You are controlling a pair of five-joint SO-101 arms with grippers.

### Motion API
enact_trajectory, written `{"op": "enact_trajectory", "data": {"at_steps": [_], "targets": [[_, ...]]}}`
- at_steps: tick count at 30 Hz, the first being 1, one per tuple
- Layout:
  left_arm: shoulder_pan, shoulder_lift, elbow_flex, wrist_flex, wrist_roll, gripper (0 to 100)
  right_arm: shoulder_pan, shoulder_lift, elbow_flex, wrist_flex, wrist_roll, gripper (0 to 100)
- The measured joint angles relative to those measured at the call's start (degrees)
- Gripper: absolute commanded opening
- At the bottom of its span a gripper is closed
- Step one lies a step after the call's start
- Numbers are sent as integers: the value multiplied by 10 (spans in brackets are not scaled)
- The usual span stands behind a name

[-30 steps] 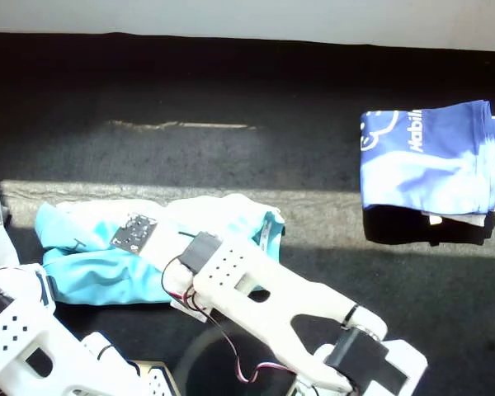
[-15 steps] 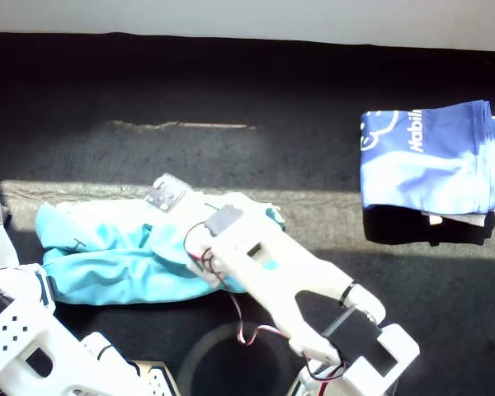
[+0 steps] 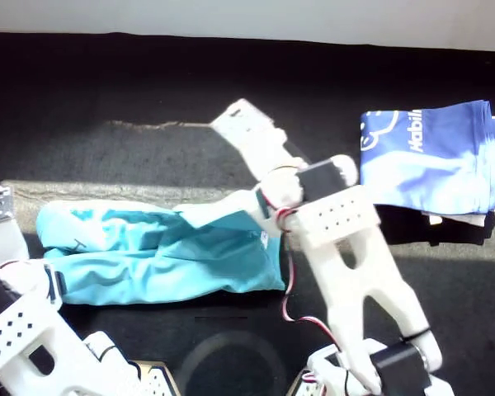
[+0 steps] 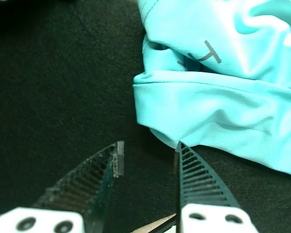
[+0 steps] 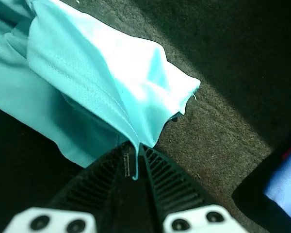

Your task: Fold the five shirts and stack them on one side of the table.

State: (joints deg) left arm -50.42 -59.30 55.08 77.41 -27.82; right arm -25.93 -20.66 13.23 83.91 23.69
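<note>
A turquoise shirt lies stretched out on the dark table at the front left. My right gripper is shut on a raised fold of the turquoise shirt; in the high view this right gripper stands over the shirt's right end. My left gripper is open a little above the table, one fingertip near the corner of the shirt. In the high view the left gripper sits at the shirt's front left corner. A folded stack with a blue shirt on top of a black one rests at the right.
A sunlit band crosses the dark table mat, and a pale wall runs along the far edge. A dark round shape lies at the front between the arm bases. Bare mat stretches behind the shirt and left of the stack.
My right arm has swung to the right and back, and its gripper has shut on a fold of the shirt. The left arm has hardly moved.
</note>
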Motion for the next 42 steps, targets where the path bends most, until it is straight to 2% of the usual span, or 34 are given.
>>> {"op": "enact_trajectory", "data": {"at_steps": [7, 12, 14, 21, 28, 34, 42], "targets": [[96, 47, -86, 0, 63, 181, 135, -68, -6, 53, 66, 6], [137, 229, -208, 1, 124, 181, 240, -105, -6, 56, 90, 6], [154, 330, -283, 28, 155, 181, 267, -113, -4, 61, 99, 6], [258, 658, -615, 200, 249, 181, 282, -133, 69, 62, 113, 6], [359, 872, -866, 222, 271, 181, 282, -191, 139, 62, 113, 6], [418, 970, -908, 224, 271, 181, 282, -268, 220, 62, 113, 6], [423, 1029, -910, 224, 270, 181, 282, -309, 259, 62, 113, 6]]}}
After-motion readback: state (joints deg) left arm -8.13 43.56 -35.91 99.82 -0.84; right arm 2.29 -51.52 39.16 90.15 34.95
